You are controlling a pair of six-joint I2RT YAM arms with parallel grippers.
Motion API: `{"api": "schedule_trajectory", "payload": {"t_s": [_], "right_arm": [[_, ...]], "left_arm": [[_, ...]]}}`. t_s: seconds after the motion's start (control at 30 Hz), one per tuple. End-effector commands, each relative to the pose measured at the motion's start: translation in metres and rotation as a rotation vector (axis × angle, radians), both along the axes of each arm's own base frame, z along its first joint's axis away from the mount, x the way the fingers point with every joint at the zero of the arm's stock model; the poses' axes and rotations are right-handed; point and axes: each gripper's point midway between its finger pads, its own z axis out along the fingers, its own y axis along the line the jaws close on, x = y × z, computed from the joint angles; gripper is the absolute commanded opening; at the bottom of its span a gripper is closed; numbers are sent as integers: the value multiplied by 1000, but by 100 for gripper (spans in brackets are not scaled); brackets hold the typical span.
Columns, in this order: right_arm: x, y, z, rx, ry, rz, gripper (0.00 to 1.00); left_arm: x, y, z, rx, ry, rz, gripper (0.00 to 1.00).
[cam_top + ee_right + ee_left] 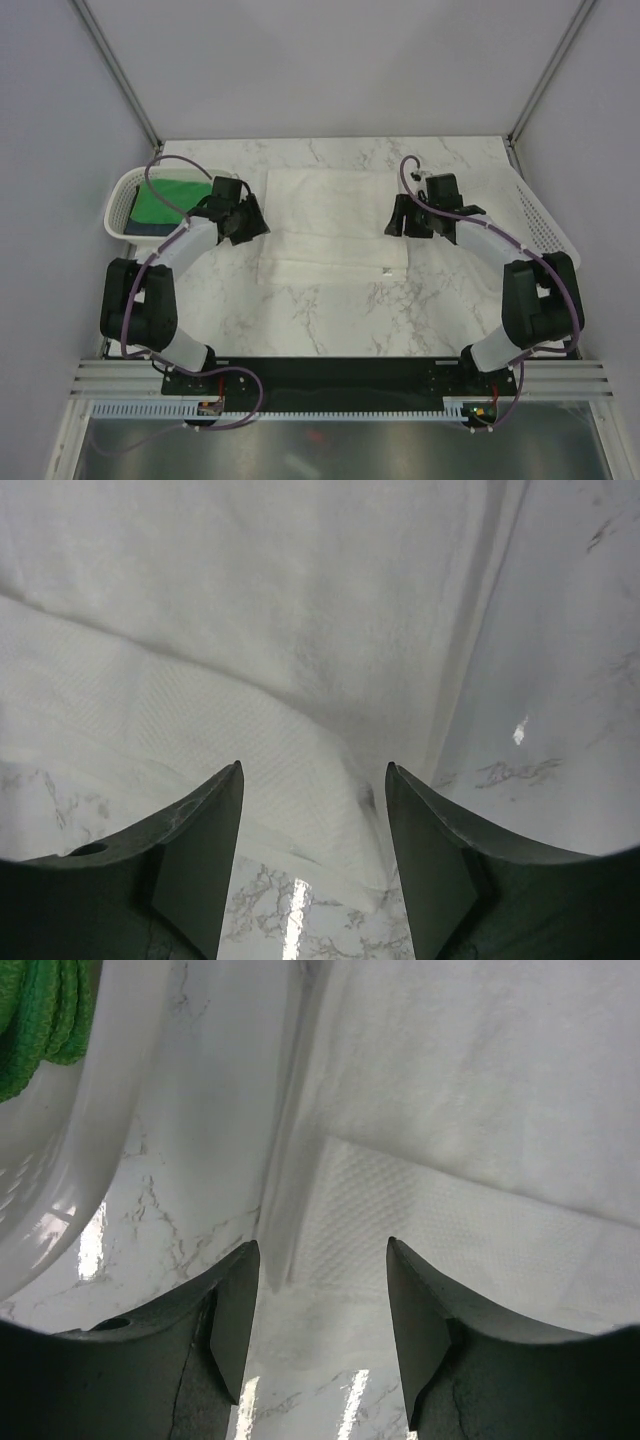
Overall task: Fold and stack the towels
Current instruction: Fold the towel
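The large white towel (335, 225) lies folded flat in the middle of the marble table. A lower layer sticks out along its near edge. My left gripper (252, 222) stands open just over the towel's left edge, with nothing between its fingers (235, 1300). My right gripper (401, 220) stands open over the towel's right edge, and it is empty too. The left wrist view shows the white towel (480, 1110) ahead of the open left gripper (322, 1260). In the right wrist view the towel's corner (300, 770) lies below the open right gripper (313, 780). The green towel (165, 200) lies on the navy towel (148, 228) in the left basket.
A white perforated basket (120, 200) stands at the left edge, its wall (80, 1160) close to my left gripper. A second white basket (548, 225) leans at the right edge. Grey walls enclose the table on three sides.
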Motion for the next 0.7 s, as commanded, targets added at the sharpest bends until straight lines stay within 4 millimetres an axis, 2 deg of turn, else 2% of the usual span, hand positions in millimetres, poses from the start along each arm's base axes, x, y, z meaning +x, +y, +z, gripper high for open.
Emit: {"api": "schedule_trajectory", "payload": {"t_s": [0.0,0.03,0.1,0.27,0.5,0.67], "right_arm": [[-7,26,4,84,12,217,67],[-7,28,-2,94,32,228,66],[-6,36,-1,134,31,250,65],[-6,38,1,148,25,257,63],[-8,39,5,152,14,266,61],[-10,37,3,148,18,264,58]], "left_arm": [[16,5,5,41,-14,-12,61],[17,5,-4,46,10,-12,61],[19,4,-10,50,25,-13,61],[16,5,-33,62,85,-14,61],[16,5,-50,72,129,-17,61],[17,4,-49,72,127,-17,61]]}}
